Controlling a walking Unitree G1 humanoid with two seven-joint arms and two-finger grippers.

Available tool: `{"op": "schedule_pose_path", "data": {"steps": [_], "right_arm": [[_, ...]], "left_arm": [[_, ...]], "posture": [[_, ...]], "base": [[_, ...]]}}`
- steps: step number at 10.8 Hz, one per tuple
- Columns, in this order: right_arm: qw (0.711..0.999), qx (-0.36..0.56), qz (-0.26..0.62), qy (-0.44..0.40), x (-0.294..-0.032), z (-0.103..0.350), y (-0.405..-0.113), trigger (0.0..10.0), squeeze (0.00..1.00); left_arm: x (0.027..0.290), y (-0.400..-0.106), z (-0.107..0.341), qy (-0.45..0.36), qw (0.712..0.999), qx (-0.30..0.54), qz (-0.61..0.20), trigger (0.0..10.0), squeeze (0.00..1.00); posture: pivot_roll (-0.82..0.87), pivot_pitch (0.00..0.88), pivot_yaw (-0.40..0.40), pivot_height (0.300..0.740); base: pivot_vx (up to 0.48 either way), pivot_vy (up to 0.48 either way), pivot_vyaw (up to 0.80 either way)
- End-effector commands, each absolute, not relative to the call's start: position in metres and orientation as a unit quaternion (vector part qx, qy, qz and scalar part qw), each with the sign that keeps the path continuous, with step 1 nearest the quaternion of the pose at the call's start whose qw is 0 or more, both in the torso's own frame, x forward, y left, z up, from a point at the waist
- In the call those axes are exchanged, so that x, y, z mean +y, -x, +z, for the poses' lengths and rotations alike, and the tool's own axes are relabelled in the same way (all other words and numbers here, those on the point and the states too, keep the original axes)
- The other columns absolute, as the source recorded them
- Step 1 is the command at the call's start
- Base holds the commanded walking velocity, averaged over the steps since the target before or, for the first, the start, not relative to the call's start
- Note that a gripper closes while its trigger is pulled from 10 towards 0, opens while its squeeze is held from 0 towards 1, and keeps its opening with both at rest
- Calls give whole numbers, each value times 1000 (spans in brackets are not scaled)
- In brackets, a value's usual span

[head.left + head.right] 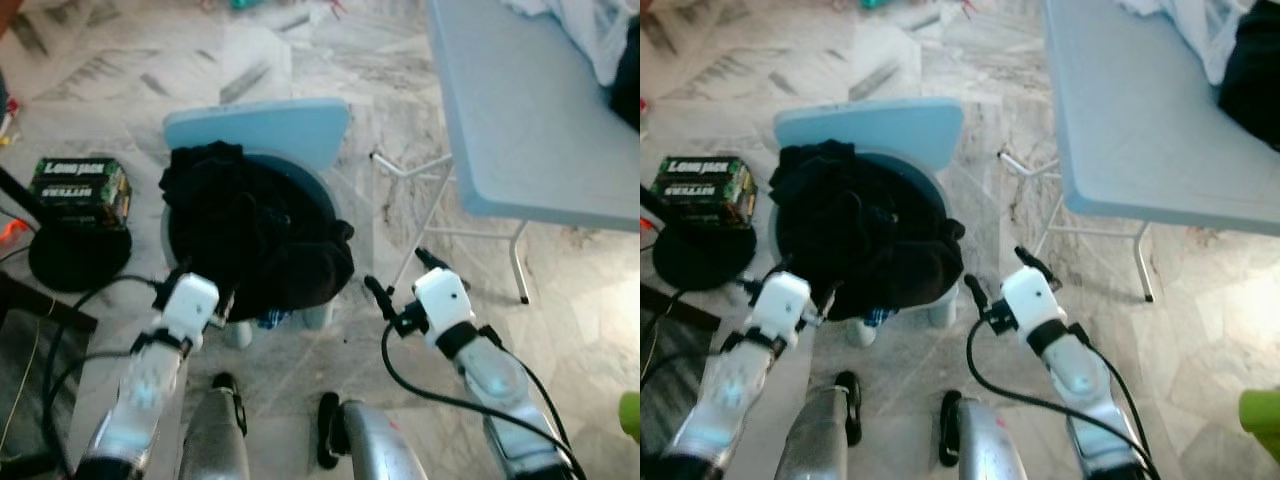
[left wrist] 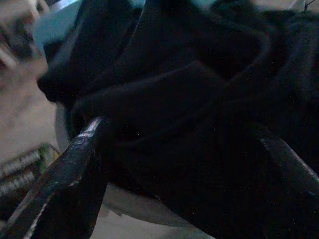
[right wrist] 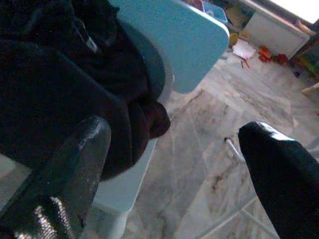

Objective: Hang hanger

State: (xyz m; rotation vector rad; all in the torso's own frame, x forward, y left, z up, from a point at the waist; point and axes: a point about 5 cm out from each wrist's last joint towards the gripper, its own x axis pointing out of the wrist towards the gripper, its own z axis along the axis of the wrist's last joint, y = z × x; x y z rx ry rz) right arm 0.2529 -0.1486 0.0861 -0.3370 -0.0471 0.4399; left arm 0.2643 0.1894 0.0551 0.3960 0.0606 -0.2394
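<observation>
1. Hanger is not to be made out; a black garment point(image 1: 255, 235) lies heaped on the light blue chair point(image 1: 265, 130), with no clear long axis.
2. Left gripper point(image 1: 215, 295) is spread wide, its fingers pushed against the heap's near edge.
3. Right gripper point(image 1: 400, 280) is released, beside the chair, apart from the garment.

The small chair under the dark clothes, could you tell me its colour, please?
Light blue chair, clearest in the right wrist view.

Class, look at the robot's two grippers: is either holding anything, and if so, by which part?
Nothing is held. The left gripper is open at the near edge of the black crumpled garment on the small light-blue chair; the right gripper is open beside it.
</observation>
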Motion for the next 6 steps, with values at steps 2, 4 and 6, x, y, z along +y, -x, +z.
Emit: {"op": "schedule_pose_path", "data": {"steps": [2, 4, 6], "right_arm": [[961, -10, 219, 169, -150, 78, -249, 10000, 0], [962, -13, 214, 169, -150, 77, -250, 10000, 0], [961, -12, 217, 168, -146, 75, -250, 10000, 0]], "left_arm": [[183, -257, 32, -194, 962, 107, -161, 10000, 0], [178, -244, 15, -205, 948, 146, -196, 7490, 0], [182, -245, 14, -223, 946, 148, -184, 0, 0]], "posture": [[-3, 242, -88, 740], [-2, 240, -80, 740], [4, 240, -81, 740]], "base": [[0, 0, 0], [0, 0, 0], [0, 0, 0]]}}
